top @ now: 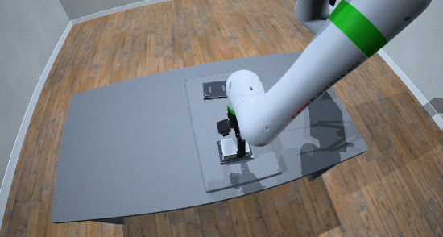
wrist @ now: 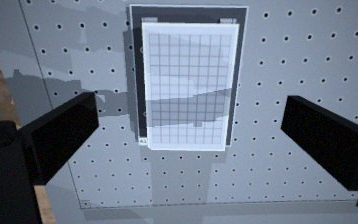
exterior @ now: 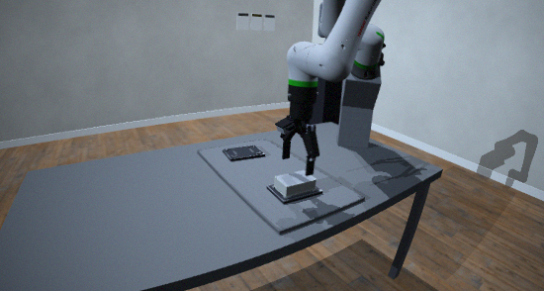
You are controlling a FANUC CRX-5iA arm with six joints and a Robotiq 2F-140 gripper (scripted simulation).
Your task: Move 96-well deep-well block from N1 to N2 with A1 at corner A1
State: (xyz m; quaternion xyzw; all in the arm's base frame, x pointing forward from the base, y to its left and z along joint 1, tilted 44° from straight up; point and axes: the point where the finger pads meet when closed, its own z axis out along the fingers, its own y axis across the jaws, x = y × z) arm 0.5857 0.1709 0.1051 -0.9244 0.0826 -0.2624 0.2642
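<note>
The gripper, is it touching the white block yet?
Apart. In the wrist view the gripper is open, both fingers standing well out from the block with bare pegboard between.

We see a white arm (top: 306, 88) built of thick, rounded tubular links with smooth domed joint caps. A broad bright green band (top: 358, 28) rings the upper link, and narrower green rings mark the wrist (exterior: 303, 83) and the joint near the pedestal (exterior: 365, 64). Red and dark lettering runs along the forearm, too small to read. Small dark dots sit on the joint housings. Below the wrist ring everything is black: a boxy wrist section and the hand (exterior: 298, 149) with two long, angular fingers.
</note>
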